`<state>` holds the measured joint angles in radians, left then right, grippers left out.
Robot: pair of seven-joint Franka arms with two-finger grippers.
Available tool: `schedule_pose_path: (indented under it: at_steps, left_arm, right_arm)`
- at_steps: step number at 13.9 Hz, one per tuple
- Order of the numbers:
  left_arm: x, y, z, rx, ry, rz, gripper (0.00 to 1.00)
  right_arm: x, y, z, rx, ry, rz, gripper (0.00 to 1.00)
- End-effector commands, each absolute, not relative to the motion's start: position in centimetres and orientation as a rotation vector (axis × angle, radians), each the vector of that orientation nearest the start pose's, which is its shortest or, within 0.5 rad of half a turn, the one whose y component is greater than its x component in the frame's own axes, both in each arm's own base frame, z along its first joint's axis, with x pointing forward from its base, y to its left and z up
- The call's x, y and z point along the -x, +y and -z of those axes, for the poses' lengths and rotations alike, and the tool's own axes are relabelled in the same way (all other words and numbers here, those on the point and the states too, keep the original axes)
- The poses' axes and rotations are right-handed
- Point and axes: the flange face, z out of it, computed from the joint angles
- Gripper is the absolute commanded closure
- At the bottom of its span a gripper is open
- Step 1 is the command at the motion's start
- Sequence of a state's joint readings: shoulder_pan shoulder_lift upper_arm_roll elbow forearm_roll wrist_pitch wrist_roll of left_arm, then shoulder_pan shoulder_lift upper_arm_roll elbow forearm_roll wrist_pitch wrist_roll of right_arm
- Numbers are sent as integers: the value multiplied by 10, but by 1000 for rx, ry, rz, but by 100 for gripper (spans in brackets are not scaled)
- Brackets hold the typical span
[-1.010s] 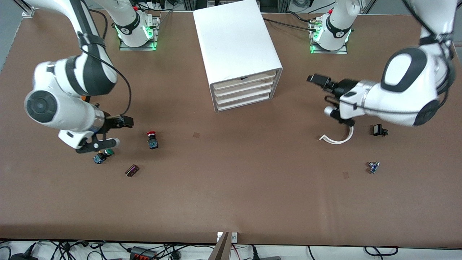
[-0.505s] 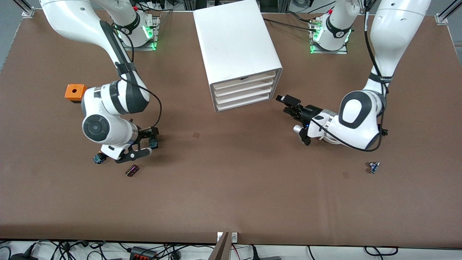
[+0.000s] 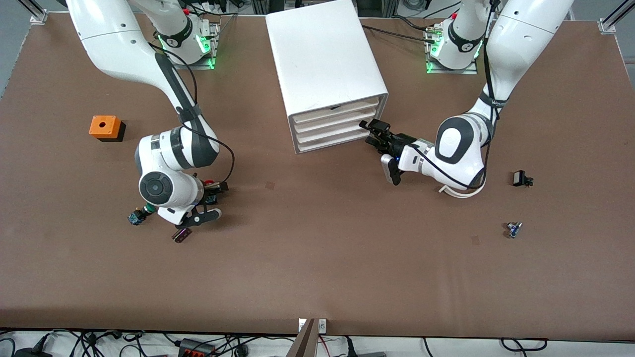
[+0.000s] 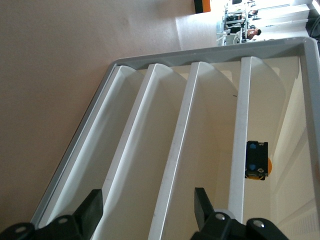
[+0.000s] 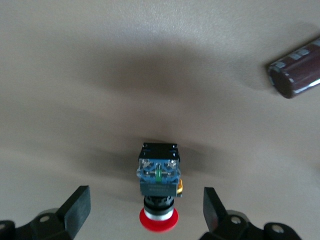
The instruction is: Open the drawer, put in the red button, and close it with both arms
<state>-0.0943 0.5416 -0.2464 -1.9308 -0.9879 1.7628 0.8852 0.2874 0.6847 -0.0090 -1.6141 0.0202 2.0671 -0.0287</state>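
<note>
A: What does the right wrist view add to the front one?

B: It shows the red button (image 5: 159, 192) lying on the tabletop (image 5: 100, 75) between the spread fingers (image 5: 75, 210) of the right end effector (image 5: 145, 210), with neither finger touching it. In the front view the right end effector (image 3: 211, 198) covers most of the button, and only its red cap and part of its blue body peek out.

A: And the left wrist view?

B: It looks straight at the cabinet (image 4: 280, 47) with its four drawer fronts, all pushed in. The left end effector (image 4: 145, 210) is open in front of the middle drawers. In the front view the left end effector (image 3: 374, 134) sits at the cabinet's lower corner, toward the left arm's end.

A: Counts?

B: There are two arms, one cabinet, four drawers, one red button, one green-capped button (image 3: 139, 214) and one orange box (image 3: 104, 127). The dark cylinder (image 5: 295, 72) lies nearer the front camera than the red button.
</note>
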Motion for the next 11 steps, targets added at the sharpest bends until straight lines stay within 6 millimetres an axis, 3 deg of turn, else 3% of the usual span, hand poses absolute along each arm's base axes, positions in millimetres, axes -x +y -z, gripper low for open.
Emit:
schedule_pose_path:
  at_steps: [1, 9, 10, 11]
  left_arm:
    - [-491, -258, -213, -1828, -641, 342, 29]
    - [-472, -270, -185, -1754, -640, 336, 67]
    - [-471, -271, -183, -1751, -635, 336, 74]
    - [-473, -272, -185, -1752, -639, 331, 83]
  right_arm:
    - [-640, 187, -195, 3107, -454, -395, 0]
    - [-637, 179, -177, 3110, -436, -441, 0]
    - [-637, 177, -175, 3110, -434, -446, 7]
    - [-638, 175, -175, 3112, -430, -443, 24]
